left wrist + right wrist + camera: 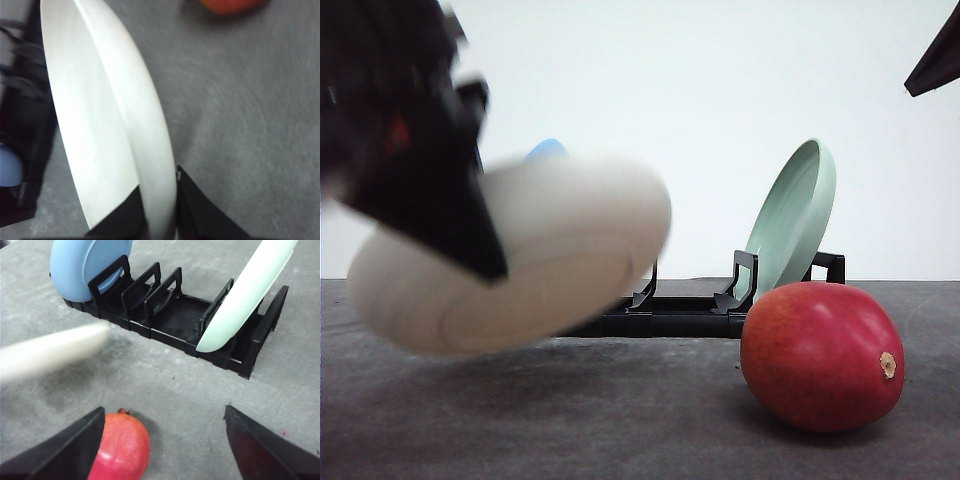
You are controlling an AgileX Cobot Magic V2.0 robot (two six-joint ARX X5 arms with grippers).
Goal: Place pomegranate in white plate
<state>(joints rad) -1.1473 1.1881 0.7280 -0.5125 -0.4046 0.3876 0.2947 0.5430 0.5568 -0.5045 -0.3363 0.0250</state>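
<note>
Okay, your left gripper (160,220) was clenched on the white plate (520,265), held tilted above the table; pomegranate (120,447) sat just beside the spread right gripper's (165,450) finger, right arm nearer.

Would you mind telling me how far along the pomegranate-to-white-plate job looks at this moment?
Done: the white plate is out of the black rack, where the blue plate and pale green plate stand. In hand: the left tool grips the white plate's rim, tilted above the table. Left: laying it flat, then moving the pomegranate, which sits untouched on the table below and to the side of the open fingers of the right tool.
</note>
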